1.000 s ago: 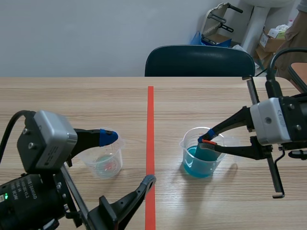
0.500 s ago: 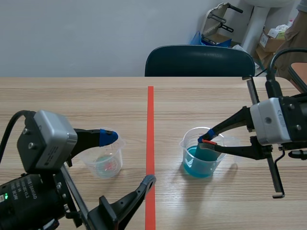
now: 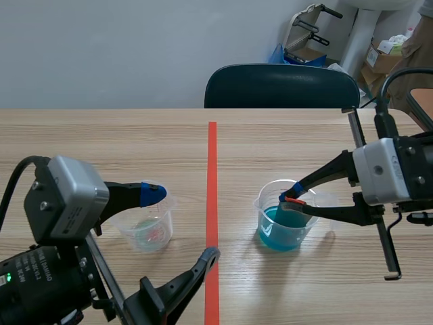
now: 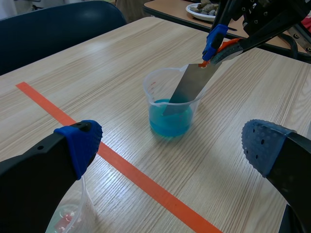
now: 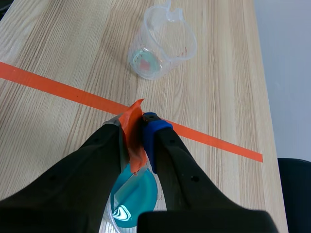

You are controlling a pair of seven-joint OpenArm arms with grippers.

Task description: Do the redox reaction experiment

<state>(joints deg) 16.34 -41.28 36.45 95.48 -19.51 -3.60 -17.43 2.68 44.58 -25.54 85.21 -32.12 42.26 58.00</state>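
The right gripper is clenched on the orange tab at the top of a thin metal strip. The strip slants down from the jaws into the cup of blue liquid just beneath them. Its lower end sits in the liquid and its face appears to rest against the rim. To do this dipping step well, I judge the grip should bear on the tab alone, with the fingers above the rim and dry. The strip should be held quiet so it neither levers the light cup over nor drags it. Any lift would best follow the strip's own slant until its end is free of the rim. The left gripper is released and holds nothing, jaws spread wide, with the second cup tucked under one finger; that cup shows a pale green patch and a reddish trace. The orange line passes between the left jaws and separates the two cups. Bare table surrounds the blue cup, and the table edges in sight lie well apart from the cup, so room looks ample.
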